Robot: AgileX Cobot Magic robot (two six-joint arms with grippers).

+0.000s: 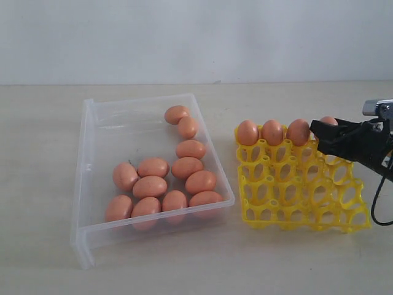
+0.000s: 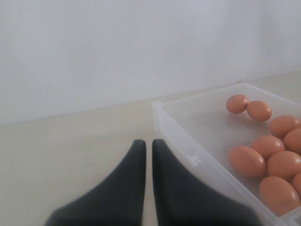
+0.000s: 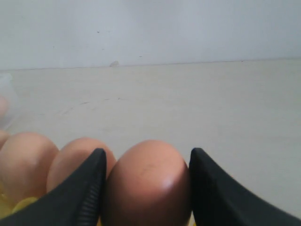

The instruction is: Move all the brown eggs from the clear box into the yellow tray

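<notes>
Several brown eggs (image 1: 150, 186) lie in the clear box (image 1: 86, 184) at the left; the left wrist view shows some of these eggs (image 2: 247, 160) and the box wall (image 2: 188, 141). The yellow tray (image 1: 295, 196) sits to the right, with three eggs (image 1: 272, 131) in its back row. My right gripper (image 1: 324, 130) is at the tray's back right corner, shut on a fourth egg (image 1: 328, 120). In the right wrist view that egg (image 3: 146, 183) fills the gap of the right gripper (image 3: 148, 155). My left gripper (image 2: 149, 143) is shut and empty, just outside the box wall.
The pale table (image 1: 43, 141) runs back to a white wall (image 1: 196, 37). The right arm's cable (image 1: 376, 209) hangs beside the tray's right edge. The tray's front rows hold open cups (image 1: 276, 212).
</notes>
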